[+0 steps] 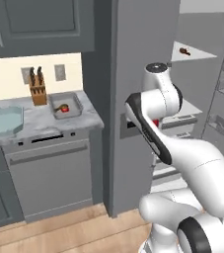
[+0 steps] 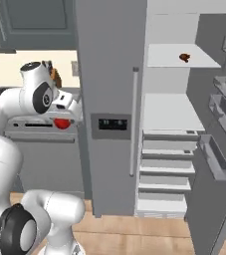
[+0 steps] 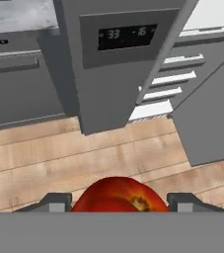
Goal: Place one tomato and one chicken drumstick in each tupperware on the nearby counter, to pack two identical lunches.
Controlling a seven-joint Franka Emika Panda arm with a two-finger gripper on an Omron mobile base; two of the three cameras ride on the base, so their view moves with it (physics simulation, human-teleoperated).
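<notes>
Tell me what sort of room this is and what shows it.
A home kitchen, rendered. An open fridge with white shelves stands beside a marbled counter that carries a knife block, above a dishwasher.

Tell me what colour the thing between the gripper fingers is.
Red, a tomato; the hand view shows it best.

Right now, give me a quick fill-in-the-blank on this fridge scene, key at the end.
1. The gripper holds a red ____ between its jaws.
2. The grey container on the counter sits beside the ____ block.
3. The drumstick in the fridge lies on the ____ shelf.
Missing: tomato; knife; top
</notes>
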